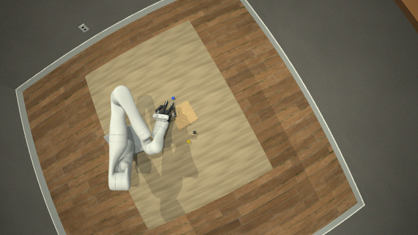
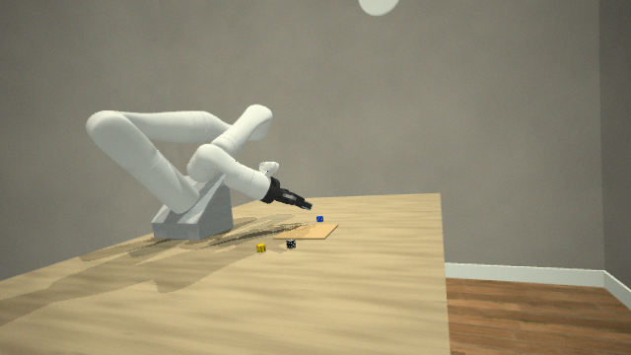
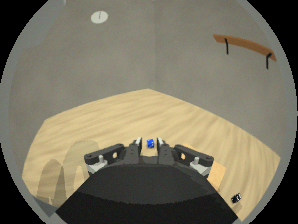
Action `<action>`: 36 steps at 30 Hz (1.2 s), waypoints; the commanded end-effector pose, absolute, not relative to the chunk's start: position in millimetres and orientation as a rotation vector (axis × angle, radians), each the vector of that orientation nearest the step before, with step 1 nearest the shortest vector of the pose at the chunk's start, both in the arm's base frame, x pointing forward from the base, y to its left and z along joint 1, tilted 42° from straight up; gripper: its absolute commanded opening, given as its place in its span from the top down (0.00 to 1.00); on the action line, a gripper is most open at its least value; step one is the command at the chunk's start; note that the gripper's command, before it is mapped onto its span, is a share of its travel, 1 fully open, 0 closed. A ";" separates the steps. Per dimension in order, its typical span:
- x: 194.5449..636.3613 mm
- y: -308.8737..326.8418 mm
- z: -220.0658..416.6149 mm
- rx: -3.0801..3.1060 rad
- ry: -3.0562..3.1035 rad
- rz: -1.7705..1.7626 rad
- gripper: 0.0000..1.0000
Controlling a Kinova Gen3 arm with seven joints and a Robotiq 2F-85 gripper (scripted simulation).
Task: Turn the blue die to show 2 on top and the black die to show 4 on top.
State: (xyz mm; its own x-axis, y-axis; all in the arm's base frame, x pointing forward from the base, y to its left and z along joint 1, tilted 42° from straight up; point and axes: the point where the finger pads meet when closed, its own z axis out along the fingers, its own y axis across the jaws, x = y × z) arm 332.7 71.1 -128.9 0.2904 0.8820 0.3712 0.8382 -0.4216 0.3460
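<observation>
The blue die (image 1: 173, 98) (image 2: 319, 218) (image 3: 150, 143) lies on the table just off the mat, beyond its far edge in the exterior view. The tan mat (image 1: 191, 112) (image 2: 317, 233) (image 3: 216, 173) lies flat. The black die (image 1: 194, 132) (image 2: 291, 244) (image 3: 236, 198) and the yellow die (image 1: 188, 141) (image 2: 261, 248) stand apart on the table at the mat's other side. My gripper (image 1: 169, 102) (image 2: 309, 206) (image 3: 149, 142) is partly open and empty, tilted low, short of the blue die and above the table. The pips are too small to read surely.
The wooden table (image 1: 228, 140) (image 2: 345, 296) (image 3: 90, 125) reaches well past the dice on several sides. The arm's grey base (image 2: 217, 212) stands behind the gripper. The arm's shadow falls across part of the mat and the table. The yellow die is outside the wrist view.
</observation>
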 end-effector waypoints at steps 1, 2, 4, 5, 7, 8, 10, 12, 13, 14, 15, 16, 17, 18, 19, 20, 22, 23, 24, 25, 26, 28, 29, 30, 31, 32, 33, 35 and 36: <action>336.3 88.0 -114.4 2.445 1.656 0.825 0.69; 336.4 90.4 -111.8 2.450 1.662 0.825 0.69; 336.5 94.1 -107.7 2.457 1.673 0.819 0.69; 336.5 95.7 -105.9 2.458 1.678 0.813 0.69; 336.6 97.1 -104.4 2.453 1.672 0.815 0.69; 336.6 97.1 -104.4 2.453 1.672 0.815 0.69; 336.6 99.4 -101.9 2.442 1.653 0.823 0.69; 336.7 101.4 -99.7 2.446 1.656 0.822 0.69; 336.7 102.1 -98.9 2.447 1.658 0.822 0.69; 336.7 102.5 -98.4 2.449 1.659 0.822 0.69; 336.7 102.8 -98.1 2.449 1.659 0.822 0.69; 336.7 102.9 -98.0 2.449 1.659 0.822 0.69; 336.7 102.9 -98.0 2.449 1.659 0.822 0.69; 336.7 102.9 -98.0 2.449 1.659 0.821 0.69; 336.7 102.9 -98.0 2.449 1.659 0.821 0.69; 336.7 102.9 -98.0 2.450 1.659 0.821 0.69; 336.8 103.0 -98.1 2.450 1.659 0.819 0.69; 336.8 103.0 -98.2 2.450 1.658 0.818 0.69; 336.8 103.0 -98.2 2.450 1.658 0.818 0.69; 336.8 103.0 -98.2 2.450 1.658 0.818 0.69; 336.8 103.1 -98.2 2.451 1.658 0.815 0.69; 336.9 103.4 -98.5 2.452 1.656 0.809 0.69; 337.0 103.5 -98.6 2.452 1.655 0.804 0.69; 337.1 103.7 -98.8 2.453 1.654 0.799 0.69; 337.2 104.0 -98.9 2.454 1.652 0.793 0.69; 337.3 104.2 -99.1 2.455 1.651 0.786 0.69; 337.4 104.5 -99.3 2.456 1.649 0.778 0.69; 337.7 105.2 -99.7 2.457 1.644 0.760 0.69; 337.9 105.6 -99.8 2.457 1.641 0.749 0.69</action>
